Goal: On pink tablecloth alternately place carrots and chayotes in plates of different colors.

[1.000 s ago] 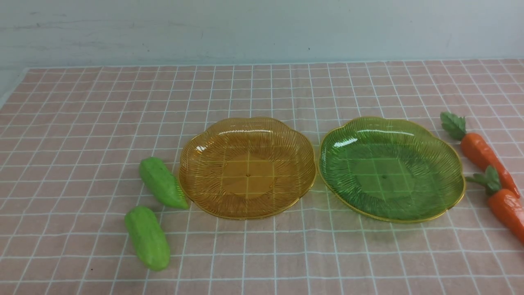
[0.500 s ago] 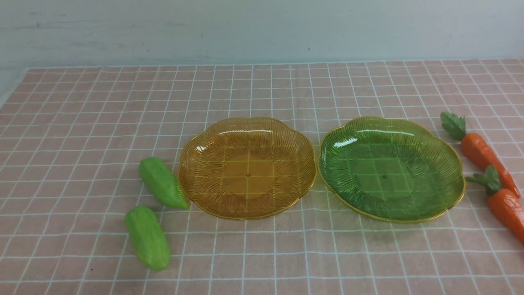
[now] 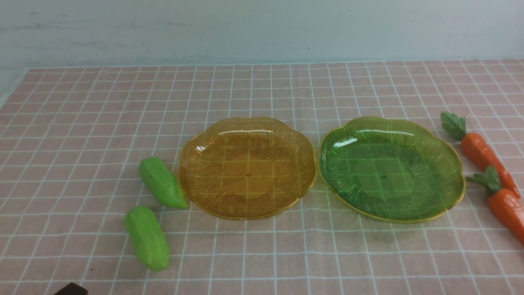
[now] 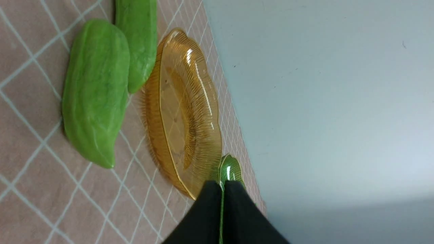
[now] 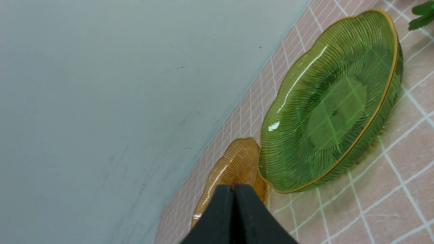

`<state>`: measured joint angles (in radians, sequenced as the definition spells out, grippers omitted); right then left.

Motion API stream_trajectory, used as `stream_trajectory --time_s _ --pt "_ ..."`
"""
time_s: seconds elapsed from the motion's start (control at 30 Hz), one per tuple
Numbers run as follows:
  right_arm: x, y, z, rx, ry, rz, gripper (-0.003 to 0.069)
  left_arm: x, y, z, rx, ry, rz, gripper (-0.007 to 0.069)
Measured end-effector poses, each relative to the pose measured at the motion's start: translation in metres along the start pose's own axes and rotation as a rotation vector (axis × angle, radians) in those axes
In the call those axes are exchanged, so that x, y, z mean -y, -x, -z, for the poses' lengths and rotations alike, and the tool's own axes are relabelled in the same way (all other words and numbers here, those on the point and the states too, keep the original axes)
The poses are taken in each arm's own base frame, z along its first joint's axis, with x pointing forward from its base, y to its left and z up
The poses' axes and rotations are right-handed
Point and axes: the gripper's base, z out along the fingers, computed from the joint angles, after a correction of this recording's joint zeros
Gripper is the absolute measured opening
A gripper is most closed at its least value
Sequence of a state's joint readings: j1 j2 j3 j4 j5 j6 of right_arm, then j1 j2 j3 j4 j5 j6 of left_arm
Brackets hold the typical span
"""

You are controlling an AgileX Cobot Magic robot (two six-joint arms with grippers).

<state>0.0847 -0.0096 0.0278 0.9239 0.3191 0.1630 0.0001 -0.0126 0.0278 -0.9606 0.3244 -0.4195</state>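
Task not started, judging by the layout: 0 of 4 veg placed.

Both plates sit side by side mid-cloth on the pink tablecloth (image 3: pixel 82 123), rims nearly touching. The amber plate (image 3: pixel 247 168) is on the left, the green plate (image 3: pixel 391 170) on the right, and both are bare inside.

The chayotes lie on the cloth left of the amber plate. The far chayote (image 3: pixel 162 182) has its pointed tip right at that plate's rim, touching or just short, can't tell. The near chayote (image 3: pixel 147 237) is a bit nearer and apart from the plate.

The carrots lie on the cloth right of the green plate, leaves pointing far-left. The far carrot (image 3: pixel 483 155) is just beside the rim. The near carrot (image 3: pixel 507 209) has its leaves against the far one's thin end and its body is cut off by the frame's right edge.

The left gripper (image 4: pixel 222 185) has its jaws pressed together w/ nothing between them. It hangs low near the chayotes, facing along the amber plate. The right gripper (image 5: pixel 234 188) is the same, jaws together and nothing held, low on the near side of the green plate.

Still to do, prob.: all four pick-and-place moves, one veg at a time, carrot then chayote in turn, split across the two plates. Each arm has its own pair on its own side, so the reaches look short. Which veg goes to which plate isn't fixed by the pics.
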Motion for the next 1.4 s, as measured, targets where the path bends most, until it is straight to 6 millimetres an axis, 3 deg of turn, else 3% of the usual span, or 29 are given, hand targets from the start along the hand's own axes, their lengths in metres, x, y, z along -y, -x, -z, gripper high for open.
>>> stream_trajectory --time_s 0.13,0.23,0.33,0.4,0.47,0.63,0.77,0.97,1.07,1.2,1.3,1.4 --pt "-0.004 -0.002 0.001 -0.036 0.011 0.045 -0.0015 0.014 -0.004 0.004 -0.061 -0.029 -0.177 -0.0003" --pt "-0.028 0.008 0.006 -0.047 0.056 0.191 -0.0015 0.045 -0.006 0.011 -0.125 -0.07 -0.347 -0.0003" --pt "-0.052 0.02 0.006 -0.064 0.051 0.313 -0.0014 0.063 -0.007 0.008 -0.23 -0.016 -0.47 -0.0003" --pt "-0.066 0.027 0.001 -0.142 -0.013 0.424 -0.0013 0.068 -0.009 0.003 -0.343 0.071 -0.555 -0.0003" --pt "-0.069 0.035 -0.016 -0.344 -0.215 0.541 -0.0013 0.071 -0.007 -0.008 -0.509 0.219 -0.624 -0.0003" --pt "-0.054 0.061 -0.063 -0.527 -0.615 0.665 -0.0001 0.073 0.006 -0.037 -0.811 0.497 -0.705 -0.0003" --pt "-0.035 0.074 -0.113 -0.622 -0.828 0.701 0.0069 0.074 0.012 -0.055 -0.883 0.524 -0.744 -0.0003" --pt "-0.006 0.084 -0.179 -0.754 -0.97 0.709 0.018 0.073 0.012 -0.057 -0.889 0.521 -0.757 0.0" --pt "0.007 0.097 -0.199 -0.769 -1.005 0.715 0.0202 0.073 0.012 -0.057 -0.889 0.52 -0.758 0.0" --pt "0.027 0.11 -0.216 -0.807 -1.047 0.737 0.0298 0.073 0.012 -0.057 -0.889 0.519 -0.759 0.0" --pt "0.049 0.106 -0.222 -0.882 -1.088 0.761 0.0372 0.073 0.012 -0.057 -0.89 0.519 -0.76 0.0" --pt "0.071 0.097 -0.229 -0.954 -1.118 0.77 0.0395 0.073 0.012 -0.057 -0.89 0.519 -0.761 0.0"
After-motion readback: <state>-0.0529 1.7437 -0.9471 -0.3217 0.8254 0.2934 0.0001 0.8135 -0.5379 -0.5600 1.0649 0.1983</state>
